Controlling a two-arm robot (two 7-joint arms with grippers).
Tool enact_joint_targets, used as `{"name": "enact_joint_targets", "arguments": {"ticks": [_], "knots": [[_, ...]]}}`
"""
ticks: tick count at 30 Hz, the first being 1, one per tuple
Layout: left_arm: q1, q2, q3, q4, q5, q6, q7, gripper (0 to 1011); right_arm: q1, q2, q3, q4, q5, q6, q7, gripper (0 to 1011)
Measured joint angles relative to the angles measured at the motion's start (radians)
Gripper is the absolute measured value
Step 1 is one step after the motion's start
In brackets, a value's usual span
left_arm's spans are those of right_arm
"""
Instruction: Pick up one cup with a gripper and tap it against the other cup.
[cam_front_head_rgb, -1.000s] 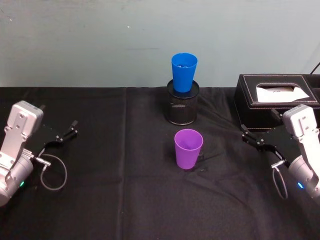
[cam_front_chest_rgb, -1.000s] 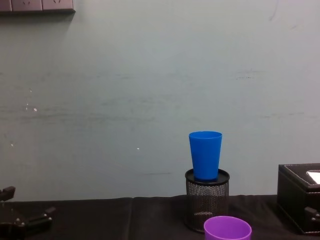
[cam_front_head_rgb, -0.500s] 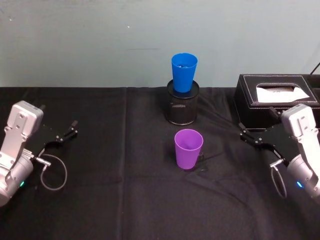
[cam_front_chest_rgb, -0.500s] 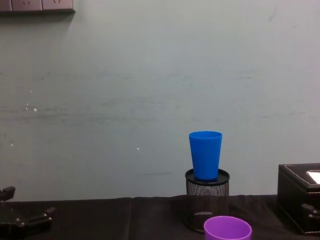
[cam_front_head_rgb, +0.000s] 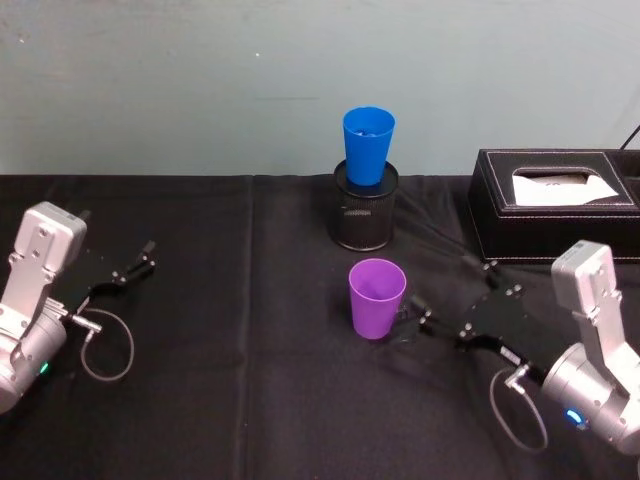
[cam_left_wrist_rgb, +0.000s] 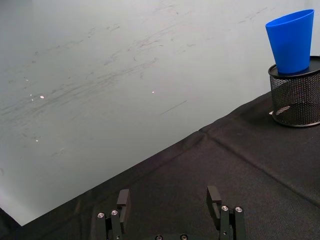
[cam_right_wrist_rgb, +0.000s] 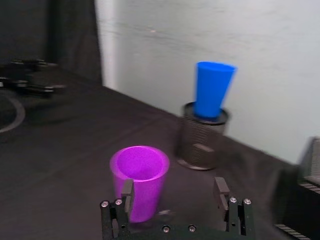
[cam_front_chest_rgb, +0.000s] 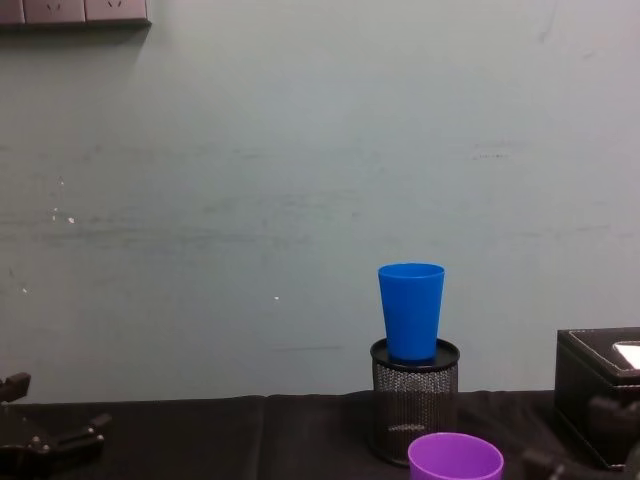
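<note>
The purple cup (cam_front_head_rgb: 377, 298) stands upright on the black cloth at mid-table, its rim also showing in the chest view (cam_front_chest_rgb: 455, 457). Behind it the blue cup (cam_front_head_rgb: 367, 145) sits on the flat top of a black mesh holder (cam_front_head_rgb: 365, 215). My right gripper (cam_front_head_rgb: 440, 300) is low over the cloth just right of the purple cup, open and pointing at it. In the right wrist view the purple cup (cam_right_wrist_rgb: 140, 177) stands just beyond one finger of the open gripper (cam_right_wrist_rgb: 172, 192), not between the fingers. The blue cup (cam_right_wrist_rgb: 212, 90) is farther back. My left gripper (cam_front_head_rgb: 130, 265) rests open at the far left.
A black tissue box (cam_front_head_rgb: 555, 200) stands at the back right, close behind the right arm. A cable loop (cam_front_head_rgb: 105, 345) lies by the left arm. The left wrist view has the left gripper (cam_left_wrist_rgb: 168, 197) over bare cloth, the blue cup (cam_left_wrist_rgb: 292, 42) off to one side.
My right gripper has swung from beside the tissue box toward the purple cup, down and to the left. The left arm and both cups have not moved.
</note>
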Motion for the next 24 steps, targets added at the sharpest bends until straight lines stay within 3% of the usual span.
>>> {"name": "enact_joint_targets", "arguments": {"ticks": [8,24], "knots": [[0.000,0.000,0.000,0.000,0.000,0.000,0.000,1000,-0.021,-0.021,-0.012,0.013,0.036,-0.004,0.083,1004],[0.000,0.000,0.000,0.000,0.000,0.000,0.000,1000,0.020,-0.109,-0.018,0.135,-0.007,-0.049,0.126,1004]]}}
